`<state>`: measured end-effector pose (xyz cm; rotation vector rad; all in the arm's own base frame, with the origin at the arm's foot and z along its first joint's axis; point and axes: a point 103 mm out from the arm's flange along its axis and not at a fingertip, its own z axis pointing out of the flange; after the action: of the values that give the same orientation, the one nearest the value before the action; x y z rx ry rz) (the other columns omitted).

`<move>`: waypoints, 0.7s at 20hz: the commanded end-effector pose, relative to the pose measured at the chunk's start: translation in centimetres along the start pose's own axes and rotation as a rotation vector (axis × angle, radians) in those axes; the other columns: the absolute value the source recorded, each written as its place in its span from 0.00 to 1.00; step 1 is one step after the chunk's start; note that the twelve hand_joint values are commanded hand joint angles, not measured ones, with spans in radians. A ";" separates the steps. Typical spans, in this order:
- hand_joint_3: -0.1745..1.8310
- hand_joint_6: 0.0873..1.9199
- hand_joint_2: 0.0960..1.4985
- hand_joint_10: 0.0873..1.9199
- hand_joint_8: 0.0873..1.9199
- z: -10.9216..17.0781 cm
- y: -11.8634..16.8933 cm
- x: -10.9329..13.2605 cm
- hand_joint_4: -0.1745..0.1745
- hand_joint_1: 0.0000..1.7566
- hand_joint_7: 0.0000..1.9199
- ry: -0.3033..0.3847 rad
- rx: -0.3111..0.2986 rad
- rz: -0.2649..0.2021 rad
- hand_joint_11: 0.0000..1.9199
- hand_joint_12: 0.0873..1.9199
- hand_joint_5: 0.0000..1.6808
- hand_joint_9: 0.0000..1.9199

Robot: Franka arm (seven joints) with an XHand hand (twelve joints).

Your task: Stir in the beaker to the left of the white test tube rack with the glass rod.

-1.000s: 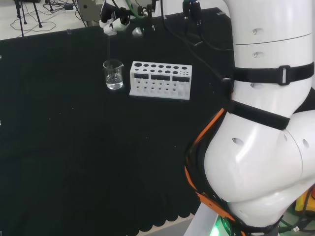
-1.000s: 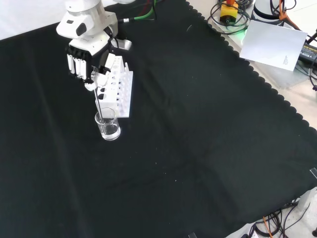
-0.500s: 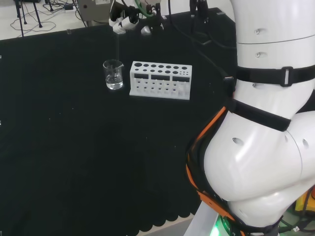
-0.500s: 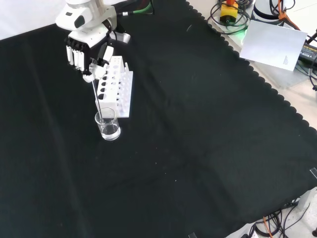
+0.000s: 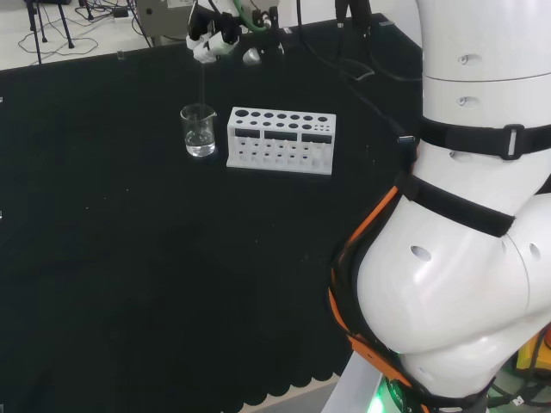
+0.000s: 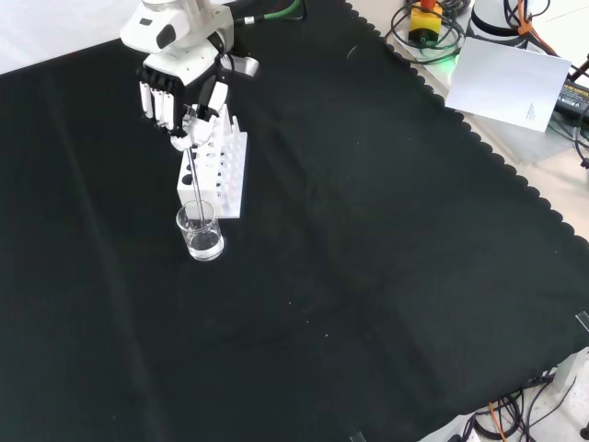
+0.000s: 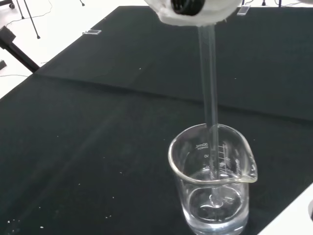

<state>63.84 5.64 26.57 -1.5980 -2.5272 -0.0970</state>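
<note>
Just beside beaker (image 6: 201,233): white rack (image 6: 215,164), not touching.

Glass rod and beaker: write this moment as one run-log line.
hand: shut on glass rod | rod tip: inside beaker, in clear liquid | beaker: upright beside white rack

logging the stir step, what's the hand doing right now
Hand: shut on the glass rod, whose lower end sits in the clear liquid inside the beaker.
</note>
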 end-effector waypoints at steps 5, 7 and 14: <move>0.09 0.16 0.68 0.29 0.54 1.8 2.1 0.7 0.00 0.74 0.59 0.030 0.022 -0.031 0.63 0.41 0.69 0.89; 0.09 0.16 0.68 0.29 0.54 1.6 2.4 -0.1 0.00 0.74 0.59 0.027 0.016 -0.024 0.63 0.41 0.69 0.89; 0.09 0.16 0.68 0.29 0.54 0.0 1.1 -2.5 0.00 0.74 0.59 0.027 -0.017 0.014 0.63 0.41 0.69 0.89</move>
<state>66.27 5.58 25.46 -1.5791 -2.5151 -0.1166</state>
